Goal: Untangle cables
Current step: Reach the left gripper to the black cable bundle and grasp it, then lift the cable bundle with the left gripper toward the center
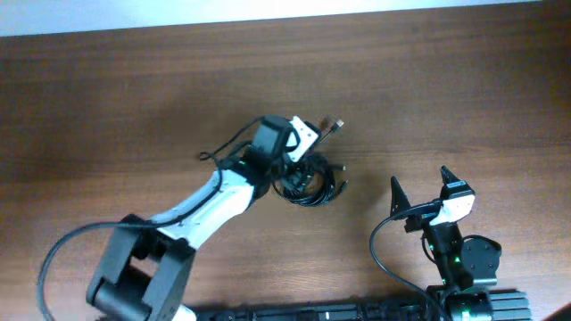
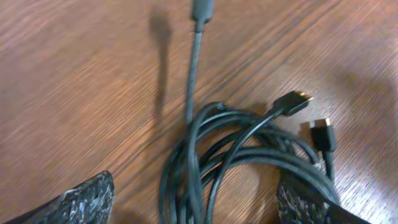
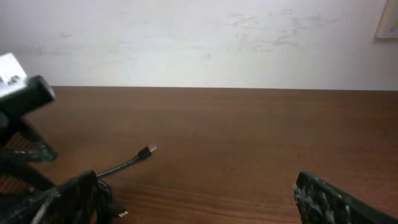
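The cables (image 1: 314, 189) lie as a tangled coil of thin black cords at the table's middle. One metallic-tipped plug (image 1: 335, 125) sticks out to the upper right. My left gripper (image 1: 299, 168) is over the coil. In the left wrist view the left gripper (image 2: 194, 186) is open, with the cable bundle (image 2: 199, 155) passing between its fingers. Two plugs (image 2: 292, 101) with metallic tips lie to the right. My right gripper (image 1: 419, 178) is open and empty, apart from the coil to its left. In the right wrist view the right gripper (image 3: 194, 180) faces bare table, with one plug (image 3: 148, 150) ahead on the left.
The wooden table (image 1: 134, 98) ends at a pale wall along the far edge (image 3: 199, 87). The left arm (image 1: 196, 209) reaches diagonally from the bottom left. Thicker robot wires (image 1: 384, 254) loop by the right arm's base.
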Robot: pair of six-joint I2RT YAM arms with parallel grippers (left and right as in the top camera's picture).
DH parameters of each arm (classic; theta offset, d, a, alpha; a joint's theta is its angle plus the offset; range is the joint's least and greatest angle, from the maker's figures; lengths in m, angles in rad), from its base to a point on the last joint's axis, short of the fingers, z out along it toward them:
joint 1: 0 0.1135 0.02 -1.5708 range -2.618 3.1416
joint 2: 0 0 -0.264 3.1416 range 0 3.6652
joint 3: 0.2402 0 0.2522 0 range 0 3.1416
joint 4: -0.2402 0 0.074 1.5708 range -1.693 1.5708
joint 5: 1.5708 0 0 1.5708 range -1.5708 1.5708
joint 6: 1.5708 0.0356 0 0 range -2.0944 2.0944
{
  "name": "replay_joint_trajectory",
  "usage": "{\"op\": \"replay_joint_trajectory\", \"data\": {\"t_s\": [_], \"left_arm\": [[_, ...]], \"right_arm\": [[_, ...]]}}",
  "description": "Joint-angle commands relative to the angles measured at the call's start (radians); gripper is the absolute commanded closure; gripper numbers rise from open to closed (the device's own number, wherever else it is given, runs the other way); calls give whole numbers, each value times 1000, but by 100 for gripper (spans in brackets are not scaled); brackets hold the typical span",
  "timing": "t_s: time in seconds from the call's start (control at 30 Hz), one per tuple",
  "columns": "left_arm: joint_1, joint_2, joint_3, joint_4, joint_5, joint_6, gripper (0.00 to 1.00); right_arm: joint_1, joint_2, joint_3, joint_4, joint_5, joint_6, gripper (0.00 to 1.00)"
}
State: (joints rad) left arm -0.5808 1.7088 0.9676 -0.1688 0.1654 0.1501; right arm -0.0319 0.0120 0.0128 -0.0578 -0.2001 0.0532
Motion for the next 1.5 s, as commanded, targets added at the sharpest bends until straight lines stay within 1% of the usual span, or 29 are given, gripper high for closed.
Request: {"op": "replay_joint_trajectory", "data": {"t_s": [0.0,0.1,0.23,0.27,0.3,0.37,0.4,0.43,0.47,0.53,0.57,0.6,0.63,0.67,0.77,0.8,0.87,0.93,1.0,1.07,1.1,1.13,1.17,1.23,1.27,1.3,1.33,1.43,1.47], "left_arm": [[-33,53,27,-14,-17,24,25],[-30,61,27,-14,-156,25,26],[-32,140,27,-3,-154,32,27],[-32,160,27,0,-154,36,30],[-32,166,27,1,-154,58,41],[-32,166,27,1,-154,58,83],[-31,166,27,1,-163,58,100],[-32,166,28,6,-207,57,100],[-29,162,39,7,-325,2,100],[-11,129,73,-37,-449,-259,100],[2,105,89,-85,-454,-421,100],[21,68,106,-174,-449,-744,100],[26,42,107,-224,-434,-941,100],[26,27,107,-230,-412,-1000,100],[29,-57,108,-246,-375,-1002,100],[29,-80,108,-245,-375,-1002,97],[29,-93,108,-271,-375,-969,41],[29,-93,108,-290,-376,-830,21],[29,-93,108,-289,-429,-732,1],[29,-92,107,-296,-435,-720,1],[29,-92,107,-296,-434,-715,5],[29,-91,107,-294,-434,-675,20],[29,-84,107,-294,-417,-648,21],[29,-57,107,-293,-367,-650,34],[31,-25,107,-293,-332,-686,34],[32,8,107,-293,-282,-760,37],[32,35,107,-293,-232,-826,46],[32,60,107,-294,-240,-917,58],[32,67,106,-305,-240,-986,61]], "right_arm": [[6,-7,-7,-2,2,5,1],[5,-7,-7,-2,2,5,1],[6,-6,-7,-3,2,5,1],[6,-7,-7,-3,2,5,1],[6,-7,-7,-3,2,5,1],[6,-7,-7,-3,2,5,1],[6,-7,-7,-2,2,5,1],[6,-7,-7,-2,2,5,1],[6,-7,-7,-3,2,5,1],[6,-7,-7,-2,2,5,1],[6,-7,-7,-3,2,5,1],[6,-7,-7,-3,2,5,1],[6,-7,-7,-3,2,5,1],[6,-7,-7,-3,2,5,1],[6,-7,-7,-3,2,5,1],[5,-7,-7,-2,2,5,1],[6,-7,-7,-2,2,5,1],[6,-7,-7,-3,2,5,1],[6,-7,-7,-3,2,5,1],[6,-6,-7,-2,2,5,1],[6,-7,-7,-3,2,5,1],[6,-7,-7,-2,2,5,1],[6,-7,-7,-3,2,5,1],[6,-7,-7,-3,2,5,1],[6,-6,-7,-2,2,5,1],[6,-6,-7,-2,2,5,1],[6,-7,-7,-2,2,5,1],[6,-7,-7,-3,2,5,1],[5,-7,-7,-3,2,5,1]]}}
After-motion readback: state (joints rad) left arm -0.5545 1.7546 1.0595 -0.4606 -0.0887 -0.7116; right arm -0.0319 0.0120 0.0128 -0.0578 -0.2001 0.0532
